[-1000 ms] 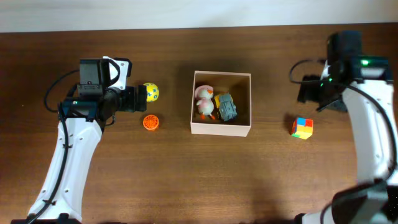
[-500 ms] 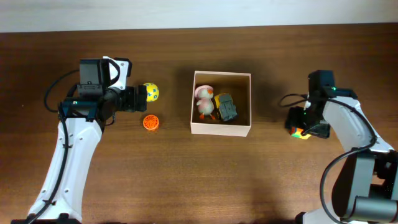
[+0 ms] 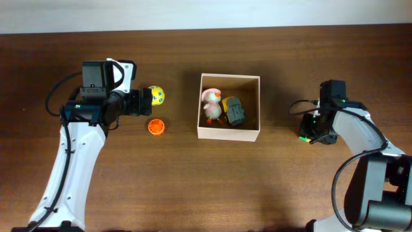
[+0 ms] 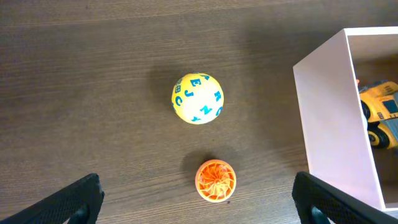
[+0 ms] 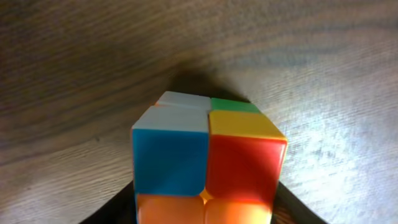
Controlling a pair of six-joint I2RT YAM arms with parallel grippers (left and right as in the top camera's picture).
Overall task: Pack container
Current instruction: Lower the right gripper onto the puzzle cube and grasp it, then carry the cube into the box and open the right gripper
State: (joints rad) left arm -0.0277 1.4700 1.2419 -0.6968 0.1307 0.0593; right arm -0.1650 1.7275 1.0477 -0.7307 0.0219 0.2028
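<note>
Over on the right edge of the overhead view, the right gripper (image 3: 314, 131) is down low on the colour cube (image 3: 305, 135). From above only a sliver of green and yellow peeks out beneath it. The right wrist view is filled by the cube (image 5: 208, 162), with blue and red faces toward the lens. Dark finger shapes flank its lower corners, so the cube sits between the fingers. Whether they are clamped on it or merely straddling it, I cannot tell. My read is that this is the pick-up step, which would explain the arm reaching down so close to the wood.

The container (image 3: 228, 134) sits mid-frame, well apart from that gripper and off to its left, with bare table (image 3: 193, 187) between them. Inside it, a pink plush bird (image 3: 211, 105) and a yellow-and-grey toy truck (image 3: 233, 111) crowd the left and middle. The right-hand part of the floor is free, which looks like the natural spot for the cube.

On the left side of the frame, the left gripper (image 3: 140, 102) hangs with its fingers spread wide and holds nothing. Its wrist view shows the lettered yellow ball (image 4: 197, 98) at centre and the ribbed round orange piece (image 4: 216, 180) below it. Both rest on the table and are not touching. The white wall of the container (image 4: 326, 124) rises at the right of that view. The gripper seems parked over these two, ready for them next.
</note>
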